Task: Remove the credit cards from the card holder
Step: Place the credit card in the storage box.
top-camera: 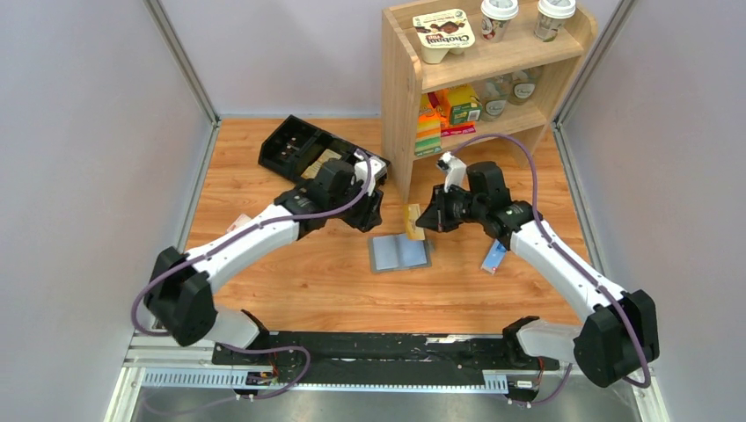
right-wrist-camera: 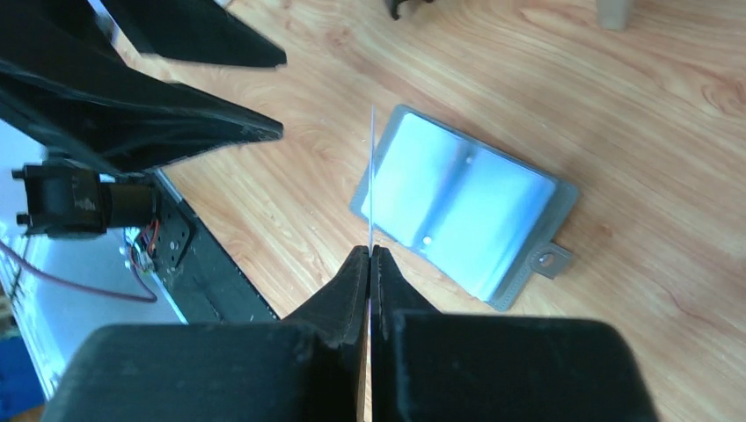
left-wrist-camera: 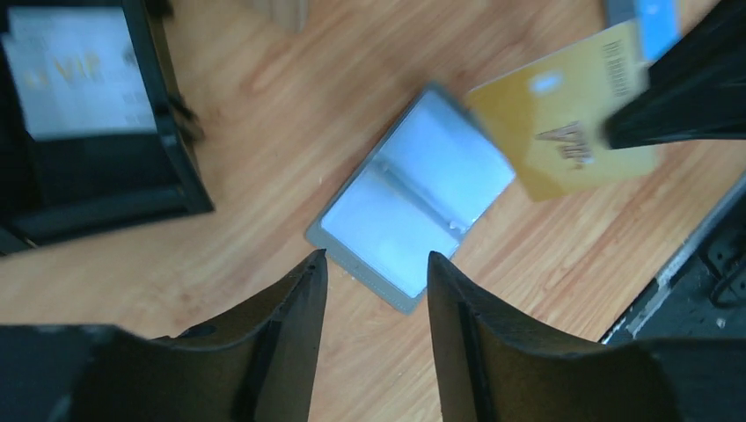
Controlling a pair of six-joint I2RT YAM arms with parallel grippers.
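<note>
The gold card (left-wrist-camera: 563,114) is pinched edge-on in my clenched right gripper (right-wrist-camera: 370,255), over the far edge of the holder (top-camera: 400,253), which lies open and flat on the table (top-camera: 290,281), while my left gripper (left-wrist-camera: 376,257) hangs parted and empty just beside it.

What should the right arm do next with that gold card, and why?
Probably pass it to the left gripper, which can set it down, perhaps in the black tray. The right gripper is shut on the gold card, which is out of the open card holder; the left gripper is open and holds nothing.
</note>
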